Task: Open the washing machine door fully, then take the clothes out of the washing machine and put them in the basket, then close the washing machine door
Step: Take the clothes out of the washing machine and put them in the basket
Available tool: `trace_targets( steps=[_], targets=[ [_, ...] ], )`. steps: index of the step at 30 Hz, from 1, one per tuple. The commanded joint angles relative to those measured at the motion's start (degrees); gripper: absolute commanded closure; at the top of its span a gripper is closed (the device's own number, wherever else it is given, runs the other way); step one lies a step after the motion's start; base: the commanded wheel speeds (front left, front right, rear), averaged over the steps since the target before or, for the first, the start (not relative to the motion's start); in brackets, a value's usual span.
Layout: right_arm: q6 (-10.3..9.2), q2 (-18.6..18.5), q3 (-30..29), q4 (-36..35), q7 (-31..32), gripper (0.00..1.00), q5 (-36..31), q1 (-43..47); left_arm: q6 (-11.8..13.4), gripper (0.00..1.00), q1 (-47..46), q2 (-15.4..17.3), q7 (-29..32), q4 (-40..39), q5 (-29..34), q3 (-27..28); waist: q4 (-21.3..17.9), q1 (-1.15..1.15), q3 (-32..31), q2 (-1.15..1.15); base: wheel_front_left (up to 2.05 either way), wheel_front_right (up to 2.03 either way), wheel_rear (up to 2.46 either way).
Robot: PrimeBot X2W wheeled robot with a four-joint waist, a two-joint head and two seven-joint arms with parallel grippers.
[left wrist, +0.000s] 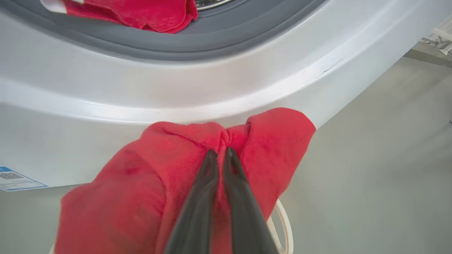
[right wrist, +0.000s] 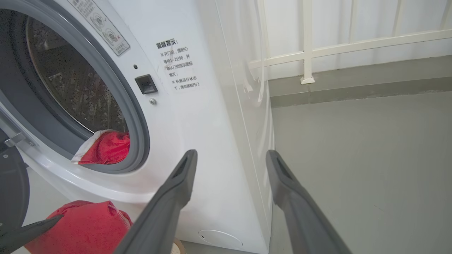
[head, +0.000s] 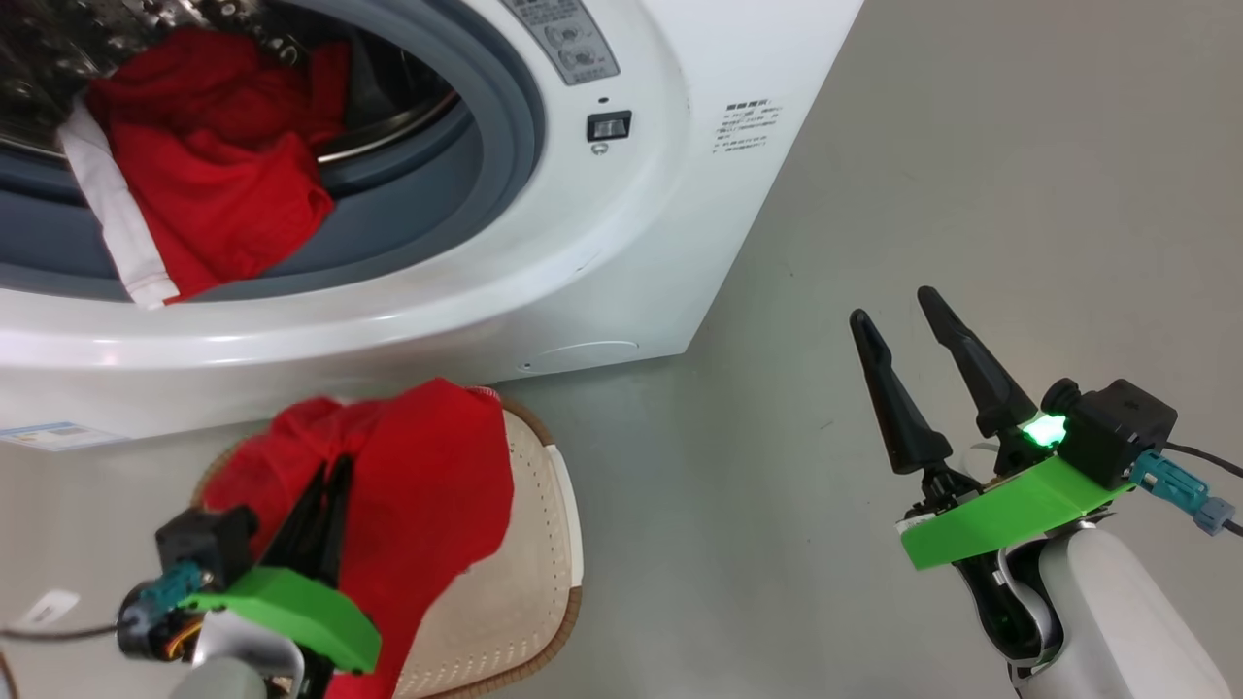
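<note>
The white washing machine (head: 602, 243) stands open, and the black rim of its door (right wrist: 10, 190) shows at the left of the right wrist view. Red clothes (head: 223, 184) with a white band lie in the drum mouth over the grey gasket. My left gripper (head: 325, 481) is shut on another red garment (head: 427, 485), pinching a fold (left wrist: 220, 152) of it. That garment hangs over the cream basket (head: 534, 544) on the floor in front of the washer and covers most of it. My right gripper (head: 893, 309) is open and holds nothing, out to the right over the floor (right wrist: 231, 155).
Grey floor (head: 923, 175) stretches to the right of the washer. A white railing (right wrist: 307, 46) runs along the wall behind it. A blue label (left wrist: 14, 180) sits low on the washer's front, and the door latch slot (head: 609, 126) is right of the opening.
</note>
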Motion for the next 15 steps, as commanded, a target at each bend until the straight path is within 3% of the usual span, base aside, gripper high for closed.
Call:
trace_targets(
  steps=[1,8,15],
  targets=[
    [0.09,-0.07,0.98,-1.27,-0.27,0.0,0.28,-0.2,-1.01,1.0,-3.0,0.62,-1.12,1.15,-0.32,1.6,-0.05,0.0,0.18,0.0,0.0,0.0,0.0],
    [0.09,0.09,1.18,-0.95,-0.27,0.0,0.24,-0.84,-5.24,1.0,-10.81,-2.11,-3.68,21.73,0.25,-0.52,-0.3,0.0,0.71,0.0,0.0,0.0,0.0],
    [0.09,0.13,1.59,-0.81,-0.27,0.0,0.38,-1.34,-7.43,1.0,-16.53,-5.34,-5.31,36.81,1.12,-3.29,-1.1,0.0,1.11,0.0,0.0,0.0,0.0]
  ],
)
